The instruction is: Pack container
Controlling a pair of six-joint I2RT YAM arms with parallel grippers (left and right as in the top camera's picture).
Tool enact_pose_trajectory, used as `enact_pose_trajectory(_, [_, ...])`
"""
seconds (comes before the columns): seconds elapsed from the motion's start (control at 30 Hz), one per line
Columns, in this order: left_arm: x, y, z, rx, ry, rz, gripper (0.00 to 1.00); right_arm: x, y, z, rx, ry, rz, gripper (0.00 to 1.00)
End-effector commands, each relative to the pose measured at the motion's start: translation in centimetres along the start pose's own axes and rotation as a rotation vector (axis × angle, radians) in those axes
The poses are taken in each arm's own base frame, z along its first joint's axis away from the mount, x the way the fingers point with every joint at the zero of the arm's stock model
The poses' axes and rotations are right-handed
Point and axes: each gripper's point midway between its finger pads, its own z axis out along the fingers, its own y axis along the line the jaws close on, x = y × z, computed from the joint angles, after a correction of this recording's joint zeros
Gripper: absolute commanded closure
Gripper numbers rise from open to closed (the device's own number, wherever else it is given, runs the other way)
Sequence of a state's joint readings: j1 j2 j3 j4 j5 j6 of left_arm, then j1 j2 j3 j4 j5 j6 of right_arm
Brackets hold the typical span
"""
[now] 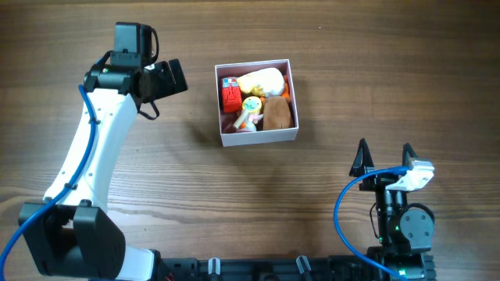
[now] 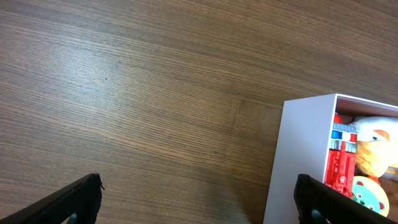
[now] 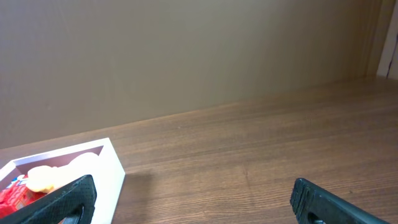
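Overhead you count four toys (image 1: 232, 97) in one container (image 1: 258, 138), the left wrist view catches only three, and your left gripper (image 1: 168, 78) and right gripper (image 1: 383, 156) both stand released.

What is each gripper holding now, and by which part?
Nothing is held. The left gripper and the right gripper are both open and empty.
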State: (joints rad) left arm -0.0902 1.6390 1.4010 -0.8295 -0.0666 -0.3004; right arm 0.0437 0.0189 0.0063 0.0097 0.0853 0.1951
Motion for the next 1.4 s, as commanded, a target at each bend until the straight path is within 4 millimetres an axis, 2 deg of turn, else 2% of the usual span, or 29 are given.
enact_pose_trajectory(0.0, [-0.8,0.1,-0.8,0.002,-0.029,-0.006,0.00,-0.4,0.3,-0.1,-0.019,-0.016,-0.009,0.01])
enact_pose_trajectory(0.93, [-0.7,0.1,-0.8,0.001,-0.028,-0.006,0.00,-0.2,0.3,0.0,-0.018,-0.008,-0.010,0.01])
enact_pose_trajectory(1.0, [-0.9,0.1,-1.2,0.006,-0.039,-0.007,0.00,-0.2,0.3,0.0,-0.018,-0.008,-0.010,0.01])
enact_pose_trajectory(1.1, [-1.9,-0.2,-4.5,0.039,-0.121,-0.010,0.00,-0.2,0.3,0.0,-0.018,-0.008,-0.010,0.01])
enact_pose_trajectory(1.17, [-2.6,-0.2,-7.4,0.066,-0.191,-0.016,0.00,-0.2,0.3,0.0,-0.018,-0.008,-0.010,0.00])
enact_pose_trajectory(1.3, [-3.3,0.0,-15.5,0.139,-0.383,-0.030,0.00,-0.2,0.3,0.0,-0.018,-0.008,-0.010,0.00])
enact_pose_trajectory(1.37, [-3.0,0.5,-20.6,0.186,-0.503,-0.039,0.00,-0.2,0.3,0.0,-0.018,-0.008,-0.010,0.00])
